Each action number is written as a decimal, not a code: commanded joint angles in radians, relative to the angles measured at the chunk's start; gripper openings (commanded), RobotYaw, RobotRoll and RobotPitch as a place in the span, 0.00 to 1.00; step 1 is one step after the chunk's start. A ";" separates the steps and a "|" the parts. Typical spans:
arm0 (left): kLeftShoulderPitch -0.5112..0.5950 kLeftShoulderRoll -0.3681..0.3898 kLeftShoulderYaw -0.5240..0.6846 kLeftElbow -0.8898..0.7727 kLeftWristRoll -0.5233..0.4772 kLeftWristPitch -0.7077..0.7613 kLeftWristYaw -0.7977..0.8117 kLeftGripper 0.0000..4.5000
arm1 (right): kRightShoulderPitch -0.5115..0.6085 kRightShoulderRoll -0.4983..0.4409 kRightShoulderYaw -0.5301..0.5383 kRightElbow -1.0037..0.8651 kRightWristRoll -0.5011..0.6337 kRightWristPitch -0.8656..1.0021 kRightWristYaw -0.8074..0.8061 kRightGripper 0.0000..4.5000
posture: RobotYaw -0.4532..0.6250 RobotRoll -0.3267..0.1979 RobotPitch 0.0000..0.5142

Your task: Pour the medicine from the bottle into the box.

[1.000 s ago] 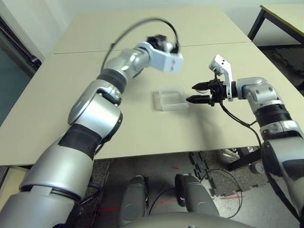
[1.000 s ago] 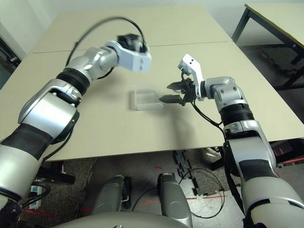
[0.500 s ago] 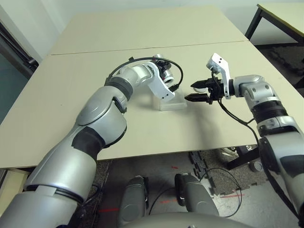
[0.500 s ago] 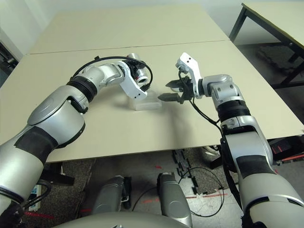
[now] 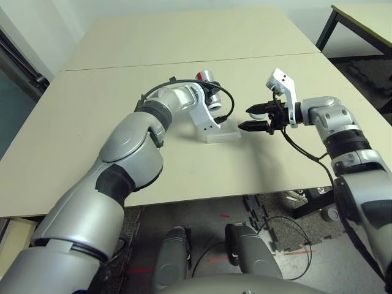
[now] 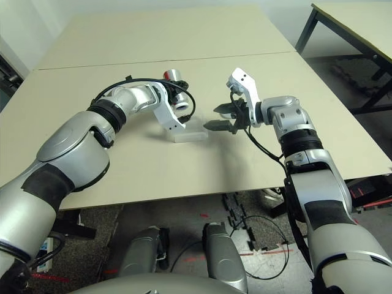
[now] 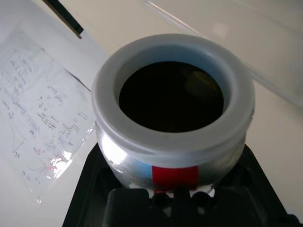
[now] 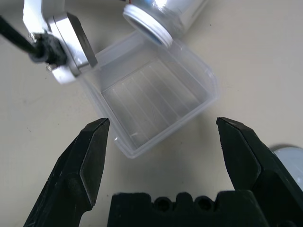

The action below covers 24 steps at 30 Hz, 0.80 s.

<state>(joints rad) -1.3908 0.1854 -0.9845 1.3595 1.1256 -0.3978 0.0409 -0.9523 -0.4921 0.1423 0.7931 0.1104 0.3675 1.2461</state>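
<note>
Medicine bottle (image 7: pixel 173 127), a small grey cylinder with a red stripe and a white rim, sits clamped in the left pincer (image 5: pixel 211 101), its uncapped mouth tipped over toward the far edge of the box (image 8: pixel 149 99). Nearest the robot, the clear plastic box (image 5: pixel 223 136) lies flat on the beige surface (image 5: pixel 184 165), its ridged bottom bare in the right wrist view. Just to the right of the box, the right pincer (image 5: pixel 254 119) hovers low with its two black fingers (image 8: pixel 90 161) spread wide apart, pointing at the box without touching it. A pale round object (image 8: pixel 289 158) shows at the edge of the right wrist view, too cut off to identify.
</note>
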 commanded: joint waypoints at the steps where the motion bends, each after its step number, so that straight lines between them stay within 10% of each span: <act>1: 0.017 0.011 0.233 0.026 -0.243 0.012 -0.158 0.57 | 0.003 0.000 -0.003 0.004 -0.005 -0.001 -0.002 1.00 | 0.41 0.62 0.15; 9: 0.075 -0.003 0.975 0.002 -0.931 0.364 -0.387 0.57 | 0.012 -0.011 -0.005 0.000 -0.004 0.000 0.004 1.00 | 0.41 0.62 0.14; 16: 0.233 0.006 1.245 -0.013 -1.157 0.547 -0.264 0.57 | 0.020 -0.024 0.006 -0.009 -0.007 0.015 0.032 1.00 | 0.42 0.62 0.14; 24: 0.306 0.018 1.256 -0.025 -1.170 0.569 -0.209 0.57 | 0.031 -0.028 0.016 -0.035 -0.009 0.039 0.064 1.00 | 0.42 0.62 0.14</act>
<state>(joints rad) -1.1234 0.1885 0.2660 1.3101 -0.0432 0.1390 -0.1952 -0.9321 -0.5120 0.1464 0.7784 0.1092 0.3988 1.3021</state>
